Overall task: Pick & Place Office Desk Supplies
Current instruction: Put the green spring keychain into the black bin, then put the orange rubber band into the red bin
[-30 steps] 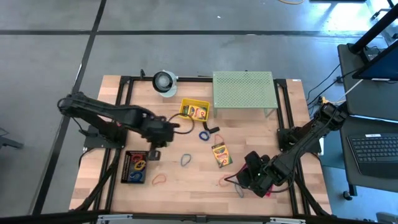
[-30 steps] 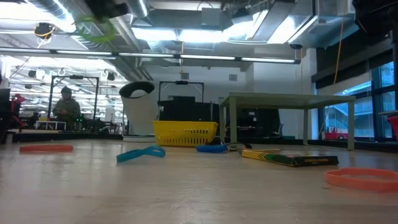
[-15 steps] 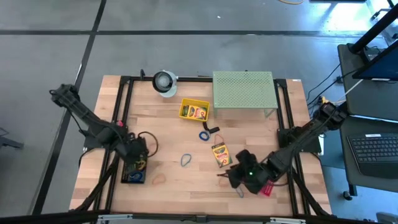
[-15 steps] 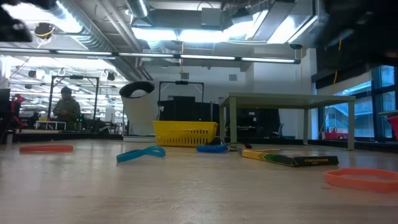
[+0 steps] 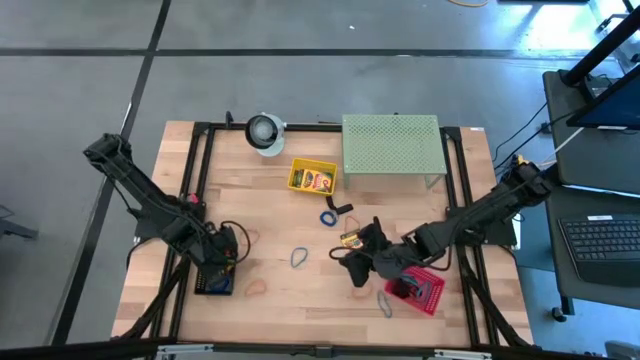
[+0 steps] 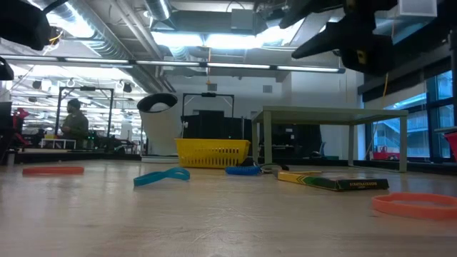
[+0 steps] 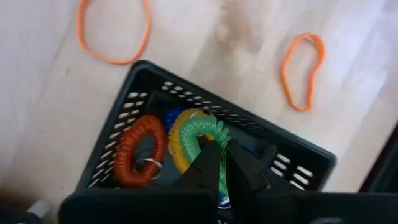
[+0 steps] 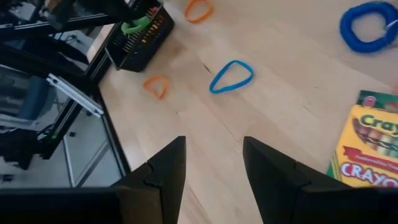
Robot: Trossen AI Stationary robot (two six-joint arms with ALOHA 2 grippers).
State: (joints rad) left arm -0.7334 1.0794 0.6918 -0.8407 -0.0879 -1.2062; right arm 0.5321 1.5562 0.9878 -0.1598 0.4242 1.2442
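A flat yellow-and-green cardboard crayon box [image 5: 351, 240] lies on the wooden tabletop near its middle, partly hidden in the high view, and a second one [image 5: 319, 181] lies in a small yellow basket. A thin light-blue rubber-band loop [image 5: 298, 258] lies flat and apart from a thicker dark-blue coiled loop [image 5: 327, 217], while two thin orange loops [image 7: 114, 32] [image 7: 303, 71] lie just outside a black perforated bin. Inside that bin sit coiled loops in red-orange [image 7: 141, 151], yellow [image 7: 177, 142] and green [image 7: 206, 134], crowded together.
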